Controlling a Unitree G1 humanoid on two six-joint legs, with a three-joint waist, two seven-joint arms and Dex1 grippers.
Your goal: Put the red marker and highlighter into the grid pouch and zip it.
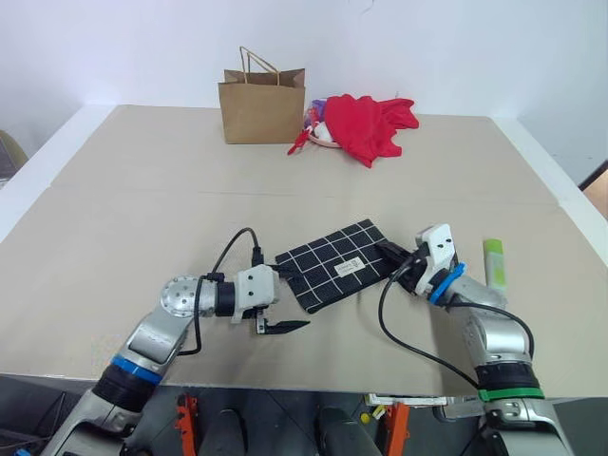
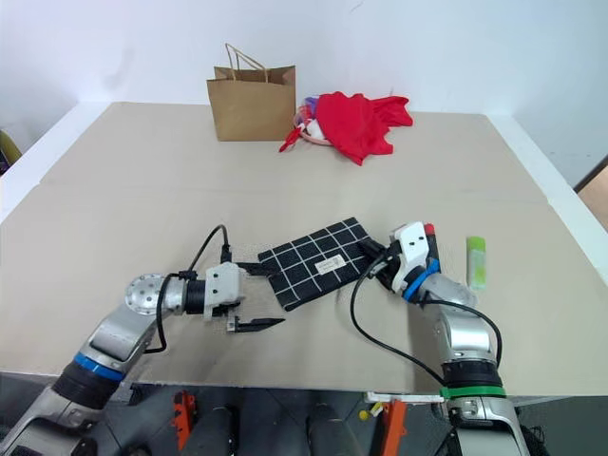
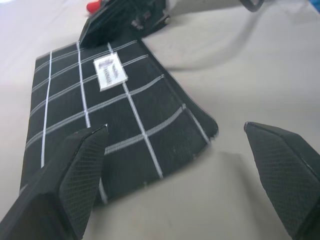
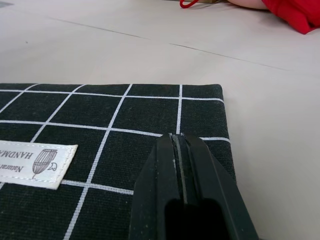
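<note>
**Pincers at both ends of the grid pouch, pens still outside**

The right pincer point(image 4: 182, 150) has its two black fingers pressed flat together at the 3 o'clock end of the grid pouch point(image 1: 334, 265). In its wrist view the tips sit over the fabric near one corner, and I cannot tell whether they have caught cloth, the pull cord, or nothing at all. The left pincer point(image 1: 282, 326) stands wide, its fingers spread either side of the pouch's opposite corner at about 8 o'clock, touching nothing that I can see.

The pouch lies flat and slantwise near the middle of the tabletop point(image 1: 142, 199). The highlighter point(image 1: 494, 261) rests on the tabletop at 3 o'clock from the pouch, beyond the right wrist, and the red marker point(image 2: 430, 231) peeks out with its red end just behind that wrist. Neither is inside yet.

The risks, as I judge them:
- If the shut fingers hold only a pinch of fabric, pulling would drag the whole pouch instead of opening the zip.
- The left pincer is not clamped, so nothing anchors the pouch against that drag.
- The right forearm lies close to both pens; a sweep could roll them towards the tabletop's edge.

At 12 o'clock, a brown paper bag point(image 1: 262, 105) and red cloth point(image 1: 370, 123) stand side by side.
</note>
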